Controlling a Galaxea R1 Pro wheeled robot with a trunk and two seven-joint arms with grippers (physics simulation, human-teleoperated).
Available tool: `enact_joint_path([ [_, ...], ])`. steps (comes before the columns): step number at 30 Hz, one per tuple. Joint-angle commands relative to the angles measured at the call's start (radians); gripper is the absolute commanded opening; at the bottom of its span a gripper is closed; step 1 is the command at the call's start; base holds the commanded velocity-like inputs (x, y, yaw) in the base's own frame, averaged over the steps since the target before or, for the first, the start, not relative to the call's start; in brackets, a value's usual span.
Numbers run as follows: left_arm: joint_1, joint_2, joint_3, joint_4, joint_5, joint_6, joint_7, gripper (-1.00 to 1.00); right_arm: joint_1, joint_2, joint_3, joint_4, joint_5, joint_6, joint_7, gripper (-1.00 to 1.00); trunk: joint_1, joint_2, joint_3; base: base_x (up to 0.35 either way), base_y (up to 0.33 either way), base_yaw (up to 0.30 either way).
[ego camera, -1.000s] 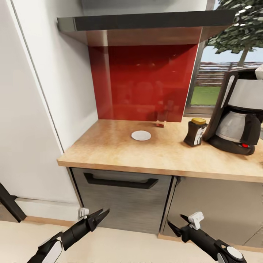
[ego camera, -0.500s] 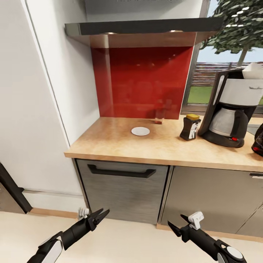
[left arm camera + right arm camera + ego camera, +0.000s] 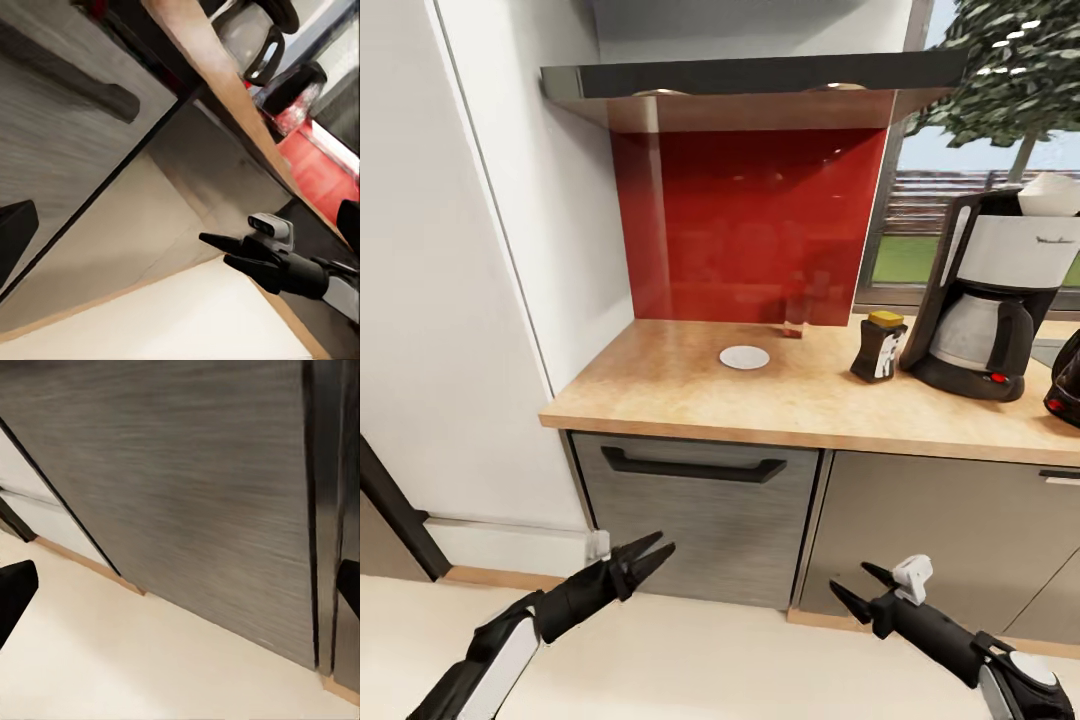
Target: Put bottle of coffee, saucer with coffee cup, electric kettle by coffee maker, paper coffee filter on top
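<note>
Both the left claw (image 3: 652,555) and right claw (image 3: 856,588) hang wide and hold nothing below the tabletop (image 3: 690,395), where the saucer (image 3: 744,357) sits well apart from the coffee maker (image 3: 985,300).

Your view has pulled back from the kitchen countertop (image 3: 690,395), bringing the electric kettle (image 3: 1066,382) into sight at right.

Kitchen countertop (image 3: 690,395): light wood, matt, finely speckled. Backing panel (image 3: 750,230): red, high gloss, mirror-like. Kitchen shelf (image 3: 760,75): black slab, shiny underside. Cabinet fronts (image 3: 700,520): grey, brushed, streaked grain. Coffee maker (image 3: 985,300): black plastic, satin silver housing, glass carafe. Saucer (image 3: 744,357): smooth white, possibly ceramic. Floor (image 3: 150,667): pale cream, matt.
</note>
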Motion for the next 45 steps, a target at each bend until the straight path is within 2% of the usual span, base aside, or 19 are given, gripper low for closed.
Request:
enact_joint_path([
  [1,-0.001,0.001,-0.004,-0.040,0.010,0.031,0.000,1.00,-0.001,0.000,-0.034,-0.022,-0.014,0.039,0.028,1.00,0.000,0.000,-0.001,0.000,0.000,0.000],
  [3,-0.001,0.000,-0.008,-0.095,0.010,0.075,0.001,1.00,-0.001,0.000,-0.073,-0.057,-0.018,0.064,0.051,1.00,0.000,0.000,-0.001,0.000,0.000,0.000],
  [5,-0.001,-0.001,-0.012,-0.130,0.010,0.104,0.001,1.00,-0.001,-0.001,-0.089,-0.083,-0.020,0.082,0.059,1.00,0.000,0.000,-0.001,0.000,0.000,0.000],
  [9,-0.001,-0.003,-0.018,-0.212,0.011,0.156,0.002,1.00,-0.007,-0.001,-0.112,-0.173,-0.023,0.181,0.071,1.00,0.000,0.000,-0.001,0.000,0.000,0.000],
  [10,-0.001,-0.006,-0.019,-0.228,0.011,0.169,0.002,1.00,-0.023,-0.001,-0.114,-0.188,-0.024,0.202,0.072,1.00,0.000,0.000,-0.001,0.000,0.000,0.000],
  [11,-0.001,-0.032,-0.018,-0.270,0.012,0.218,0.005,1.00,-0.097,-0.009,-0.117,-0.210,-0.045,0.310,0.074,1.00,0.000,0.000,-0.001,0.000,0.000,0.000],
  [16,-0.010,-0.059,-0.015,-0.279,0.013,0.236,0.007,1.00,-0.178,-0.016,-0.118,-0.215,-0.061,0.388,0.074,1.00,0.000,0.000,-0.001,0.000,0.000,0.000],
  [17,-0.052,-0.089,0.003,-0.282,0.014,0.280,0.009,1.00,-0.239,-0.018,-0.118,-0.217,-0.065,0.457,0.074,1.00,0.000,0.000,-0.001,0.000,0.000,0.000],
  [18,-0.075,-0.106,0.025,-0.282,0.014,0.296,0.009,1.00,-0.263,-0.018,-0.118,-0.217,-0.066,0.479,0.074,1.00,0.000,0.000,-0.001,0.000,0.000,0.000],
  [24,-0.141,-0.141,0.095,-0.280,0.014,0.327,0.014,1.00,-0.336,-0.018,-0.118,-0.217,-0.066,0.515,0.071,1.00,0.000,0.000,-0.001,0.000,0.000,0.000],
  [27,-0.217,-0.160,0.118,-0.272,0.016,0.351,0.020,1.00,-0.404,-0.017,-0.118,-0.216,-0.065,0.611,0.069,1.00,0.000,0.000,-0.001,0.000,0.000,0.000],
  [29,-0.239,-0.168,0.122,-0.266,0.016,0.355,0.038,1.00,-0.423,-0.017,-0.118,-0.216,-0.065,0.634,0.068,1.00,0.000,0.000,-0.001,0.000,0.000,0.000],
  [30,-0.258,-0.178,0.132,-0.262,0.017,0.357,0.081,1.00,-0.439,-0.017,-0.118,-0.216,-0.065,0.649,0.067,1.00,0.000,0.000,-0.001,0.000,0.000,0.000],
  [31,-0.277,-0.200,0.158,-0.259,0.018,0.359,0.169,1.00,-0.458,-0.017,-0.118,-0.215,-0.065,0.663,0.065,1.00,0.000,0.000,-0.001,0.000,0.000,0.000],
  [32,-0.291,-0.219,0.170,-0.257,0.018,0.360,0.224,1.00,-0.469,-0.017,-0.118,-0.215,-0.064,0.669,0.064,1.00,0.000,0.000,-0.001,0.000,0.000,0.000],
  [37,-0.339,-0.269,0.186,-0.244,0.018,0.360,0.326,1.00,-0.502,-0.014,-0.116,-0.213,-0.062,0.676,0.038,1.00,0.000,0.000,-0.001,0.000,0.000,0.000],
  [42,-0.413,-0.343,0.191,-0.218,0.018,0.360,0.468,1.00,-0.550,-0.002,-0.112,-0.210,-0.065,0.682,-0.072,1.00,0.000,0.000,-0.001,0.000,0.000,0.000],
  [44,-0.449,-0.370,0.192,-0.198,0.018,0.360,0.539,1.00,-0.571,0.020,-0.111,-0.208,-0.065,0.708,-0.132,1.00,0.000,0.000,-0.001,0.000,0.000,0.000],
  [45,-0.491,-0.376,0.192,-0.159,0.019,0.358,0.598,1.00,-0.602,0.069,-0.111,-0.206,-0.066,0.748,-0.225,1.00,0.000,0.000,-0.001,0.000,0.000,0.000],
])
